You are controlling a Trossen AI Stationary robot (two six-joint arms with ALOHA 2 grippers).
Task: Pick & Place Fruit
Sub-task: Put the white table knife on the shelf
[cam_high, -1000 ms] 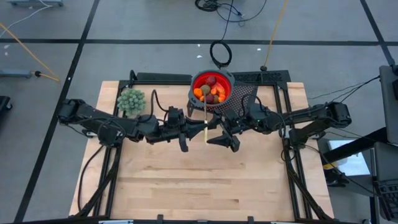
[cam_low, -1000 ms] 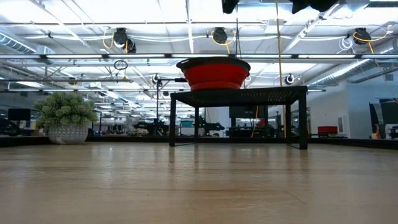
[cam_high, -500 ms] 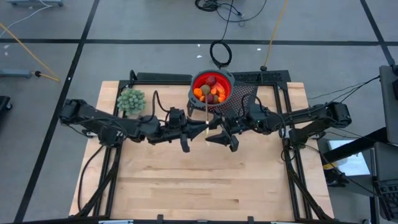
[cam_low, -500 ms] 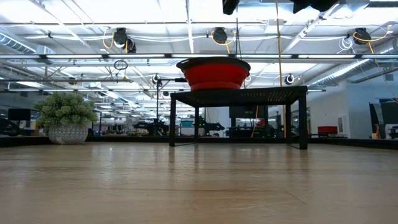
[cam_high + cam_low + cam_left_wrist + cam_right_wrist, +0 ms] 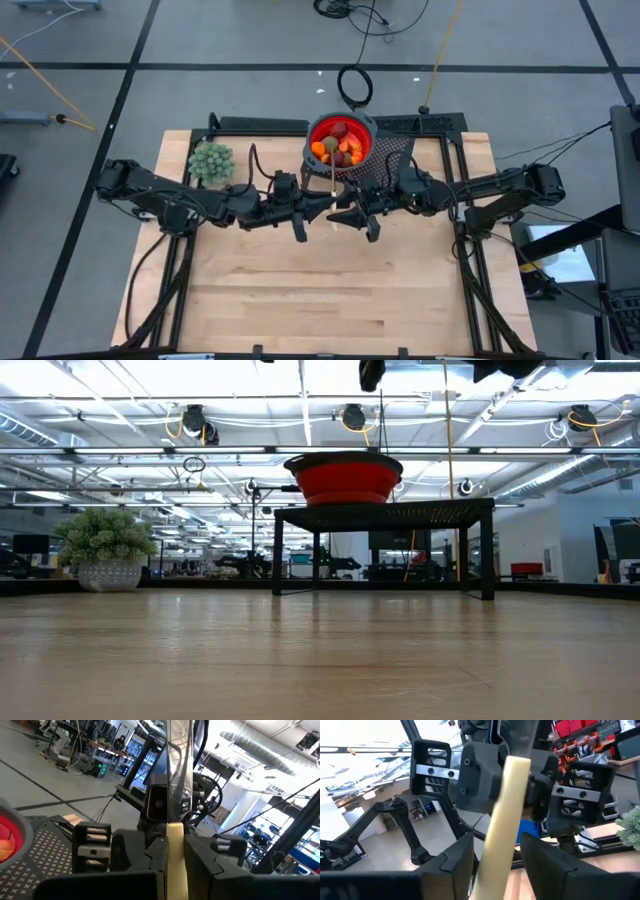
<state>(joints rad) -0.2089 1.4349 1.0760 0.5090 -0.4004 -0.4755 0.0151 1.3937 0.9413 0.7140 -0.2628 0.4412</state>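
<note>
The fruit (image 5: 340,148) lies piled in the red bowl (image 5: 341,122), away from both grippers. Just before the bowl, the left gripper (image 5: 318,208) clamps a pale knife handle (image 5: 331,206); the right gripper (image 5: 343,212) has its jaws narrowly parted around that handle.

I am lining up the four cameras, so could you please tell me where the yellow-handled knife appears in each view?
High view: the knife sits mid-table, between the left pincer and right pincer, just below the red bowl.
Low view: not in it.
Left wrist view: its pale handle stands upright at bottom centre.
Right wrist view: the handle slants through the centre.
Shared landmark: the red bowl, seen in the high, low and left wrist views.
</note>
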